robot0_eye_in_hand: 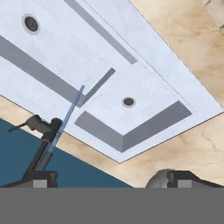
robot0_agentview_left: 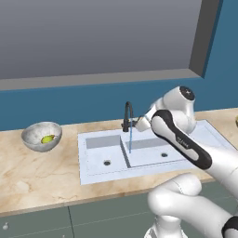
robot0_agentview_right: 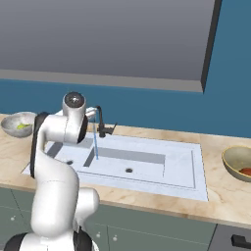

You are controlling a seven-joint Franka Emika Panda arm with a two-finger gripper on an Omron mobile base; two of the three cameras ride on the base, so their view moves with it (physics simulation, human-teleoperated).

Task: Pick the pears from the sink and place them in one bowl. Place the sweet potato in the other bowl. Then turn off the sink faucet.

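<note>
Sink (robot0_agentview_left: pixel 148 158), pale double basin set in a marbled counter (robot0_agentview_left: pixel 42 172), both basins bare, with a thin blue stream running from the black gooseneck faucet (robot0_agentview_left: pixel 128 116) at its back edge. Left of the sink, grey speckled bowl (robot0_agentview_left: pixel 33 135) holding a yellow-green pear (robot0_agentview_left: pixel 48 139); right of it, another bowl (robot0_agentview_right: pixel 234 158) holding the orange-red sweet potato (robot0_agentview_right: pixel 246 171). Gripper (robot0_eye_in_hand: pixel 109 183) spread wide, holding nothing, poised beside the faucet above the sink.
</note>
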